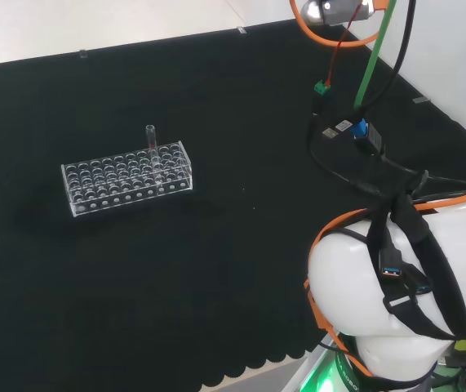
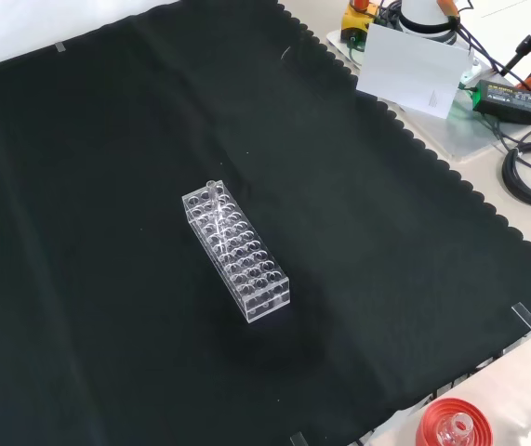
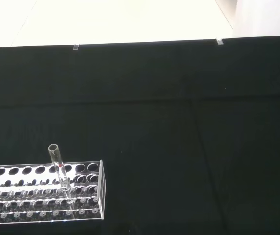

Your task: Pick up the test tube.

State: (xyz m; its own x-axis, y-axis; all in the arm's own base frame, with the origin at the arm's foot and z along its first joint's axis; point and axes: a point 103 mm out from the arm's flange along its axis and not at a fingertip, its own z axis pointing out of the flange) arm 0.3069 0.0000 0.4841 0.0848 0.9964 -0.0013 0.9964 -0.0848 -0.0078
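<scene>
A clear test tube (image 1: 151, 140) stands upright in a clear plastic rack (image 1: 126, 178) with several rows of holes. In the head view the rack sits left of centre on the black cloth, and the tube rises from it near the right end. In the front view the tube (image 2: 212, 194) stands at the far end of the rack (image 2: 237, 253). The wrist view looks at the tube (image 3: 59, 169) and rack (image 3: 41, 192) from a distance, with bare cloth between.
The arm's white links (image 1: 396, 294) and cables fill the head view's right. A red ribbed stand (image 2: 451, 426) with glassware sits off the cloth's near edge in the front view. White card (image 2: 412, 70) and cables lie past the scalloped edge at the far right.
</scene>
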